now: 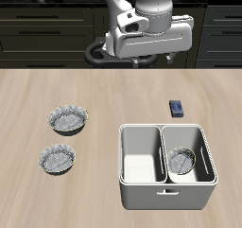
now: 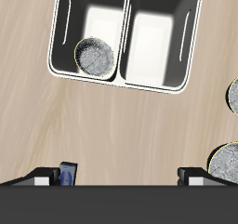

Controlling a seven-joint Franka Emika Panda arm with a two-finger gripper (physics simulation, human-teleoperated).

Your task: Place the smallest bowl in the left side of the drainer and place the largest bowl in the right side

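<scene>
Bowls first: we see the tiny round grey speckled metallic bowl (image 1: 182, 160) already lying on the floor of one compartment of the light grey rectangular two-compartment drainer (image 1: 164, 194), the same one showing in the wrist view (image 2: 93, 56). The neighbouring compartment holds nothing. The widest shallow grey speckled bowl with the fluted rim (image 1: 69, 120) sits out on the wooden tabletop (image 1: 113, 95), well apart from the drainer, and a slightly smaller similar grey bowl (image 1: 58, 160) sits just nearer the front edge from it. A small dark blue block (image 1: 176, 108) lies just behind the drainer. Our gripper (image 1: 142, 60) hangs high over the back of the tabletop, its jaws spread wide and holding nothing.
</scene>
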